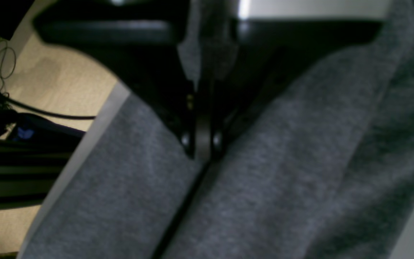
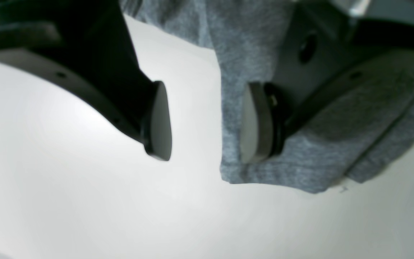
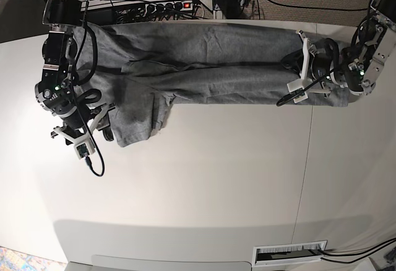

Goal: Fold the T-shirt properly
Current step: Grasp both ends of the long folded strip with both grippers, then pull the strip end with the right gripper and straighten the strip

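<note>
The grey T-shirt lies stretched in a long band across the far side of the white table, with a flap hanging toward the front at the left. In the left wrist view my left gripper is shut on the T-shirt, with mostly smooth cloth on both sides of the closed fingers. That arm sits at the shirt's right end. My right gripper stands open well above the table. A hemmed shirt edge hangs against its right pad, and the left pad is bare.
Cables and a power strip lie beyond the table's far edge. A slotted vent sits at the front right edge. In the left wrist view the table's edge and the wooden floor with cables show at the left.
</note>
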